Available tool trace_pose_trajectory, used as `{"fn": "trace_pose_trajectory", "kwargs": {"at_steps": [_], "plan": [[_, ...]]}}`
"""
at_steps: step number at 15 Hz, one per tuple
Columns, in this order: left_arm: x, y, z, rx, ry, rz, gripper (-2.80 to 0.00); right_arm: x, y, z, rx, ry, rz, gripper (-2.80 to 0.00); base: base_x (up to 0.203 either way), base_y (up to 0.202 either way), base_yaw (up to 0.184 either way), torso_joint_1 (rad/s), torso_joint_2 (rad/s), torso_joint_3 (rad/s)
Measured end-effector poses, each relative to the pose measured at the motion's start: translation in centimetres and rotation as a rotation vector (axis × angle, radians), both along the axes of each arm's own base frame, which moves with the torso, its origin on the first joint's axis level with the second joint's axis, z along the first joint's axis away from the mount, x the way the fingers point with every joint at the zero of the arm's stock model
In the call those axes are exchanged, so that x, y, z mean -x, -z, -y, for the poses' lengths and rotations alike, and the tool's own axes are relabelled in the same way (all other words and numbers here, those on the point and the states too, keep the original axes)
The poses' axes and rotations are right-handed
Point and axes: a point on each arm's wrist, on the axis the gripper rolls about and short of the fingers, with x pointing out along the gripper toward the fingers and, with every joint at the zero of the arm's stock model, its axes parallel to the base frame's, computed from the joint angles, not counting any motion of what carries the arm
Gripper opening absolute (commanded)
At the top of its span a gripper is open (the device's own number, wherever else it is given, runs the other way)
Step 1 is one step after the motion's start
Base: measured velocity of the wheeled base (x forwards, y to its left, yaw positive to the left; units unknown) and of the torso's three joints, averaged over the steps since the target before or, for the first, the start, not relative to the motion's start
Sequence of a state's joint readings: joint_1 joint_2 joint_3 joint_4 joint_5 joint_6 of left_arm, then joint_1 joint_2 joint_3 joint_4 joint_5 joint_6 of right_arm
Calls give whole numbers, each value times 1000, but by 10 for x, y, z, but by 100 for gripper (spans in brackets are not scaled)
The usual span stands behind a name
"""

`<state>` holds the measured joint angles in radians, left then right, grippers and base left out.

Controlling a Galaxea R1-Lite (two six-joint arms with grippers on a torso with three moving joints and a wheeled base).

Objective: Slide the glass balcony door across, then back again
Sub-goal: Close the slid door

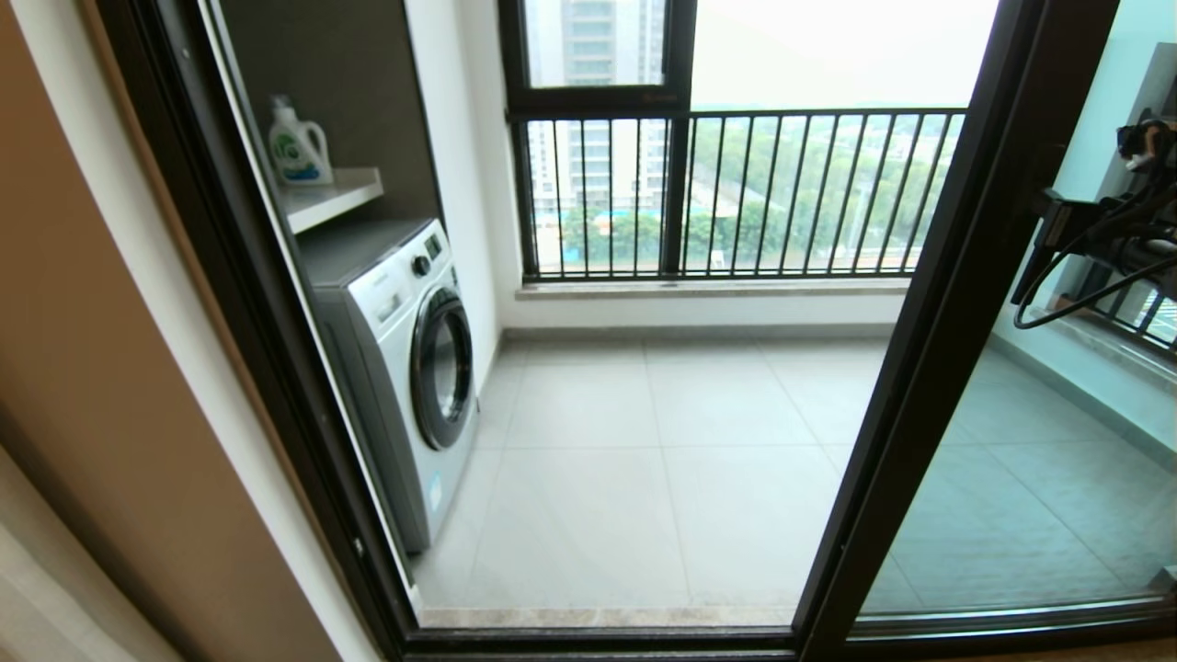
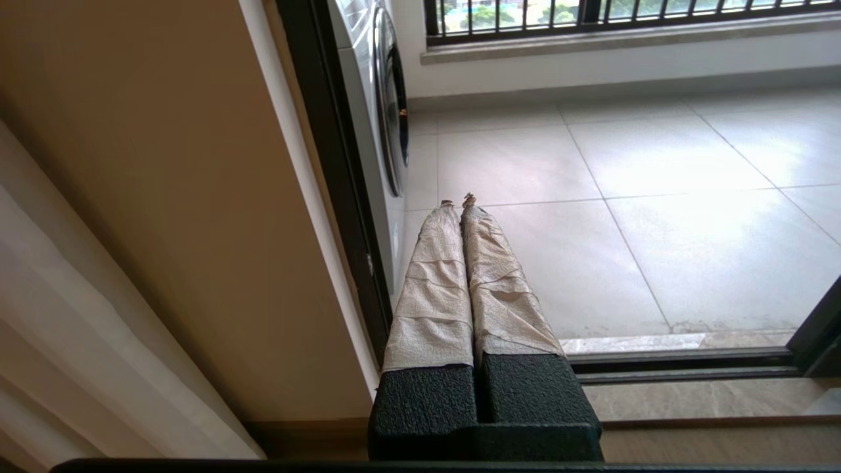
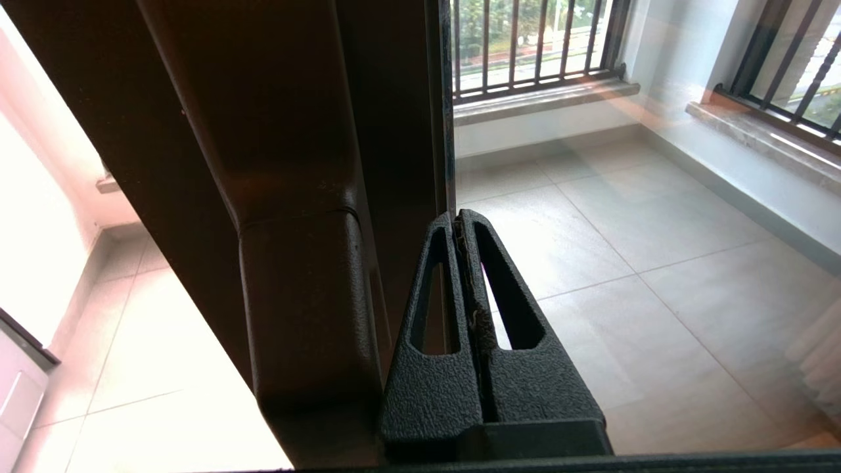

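Observation:
The glass balcony door point(image 1: 1039, 441) stands at the right of the doorway, and its dark upright point(image 1: 929, 349) crosses the head view on a slant. To the left of the upright the doorway stands open onto the balcony floor. My right arm point(image 1: 1117, 234) reaches in from the right at the upright's height. In its wrist view my right gripper point(image 3: 458, 220) is shut with nothing between its fingers, its tip against the upright's inner edge point(image 3: 407, 131) beside a thick dark handle piece point(image 3: 299, 309). My left gripper point(image 2: 458, 200), with tape-wrapped fingers, is shut and empty, low near the left door jamb point(image 2: 328, 164).
A white washing machine point(image 1: 405, 368) stands on the balcony at the left, with a detergent bottle point(image 1: 297, 145) on a shelf above it. A black-barred railing window point(image 1: 736, 193) closes the far side. The door track point(image 1: 607, 634) runs along the threshold. A beige wall point(image 1: 101, 386) flanks the left.

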<state>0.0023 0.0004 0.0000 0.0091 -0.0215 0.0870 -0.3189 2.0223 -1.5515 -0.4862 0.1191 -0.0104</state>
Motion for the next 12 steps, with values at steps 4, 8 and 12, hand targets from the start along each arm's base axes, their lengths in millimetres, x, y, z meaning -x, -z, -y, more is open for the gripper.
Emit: {"fn": "trace_pose_trajectory", "kwargs": {"at_steps": [4, 8, 12], "plan": [[0, 0, 0, 0, 0, 0, -280, 0, 0, -5, -1, -10, -3, -280, 0, 0, 0, 0, 0, 0], [0, 0, 0, 0, 0, 0, -280, 0, 1, -12, -3, -27, -9, -280, 0, 0, 0, 0, 0, 0], [0, 0, 0, 0, 0, 0, -280, -1, 2, -22, -5, -49, -15, -280, 0, 0, 0, 0, 0, 0]]}}
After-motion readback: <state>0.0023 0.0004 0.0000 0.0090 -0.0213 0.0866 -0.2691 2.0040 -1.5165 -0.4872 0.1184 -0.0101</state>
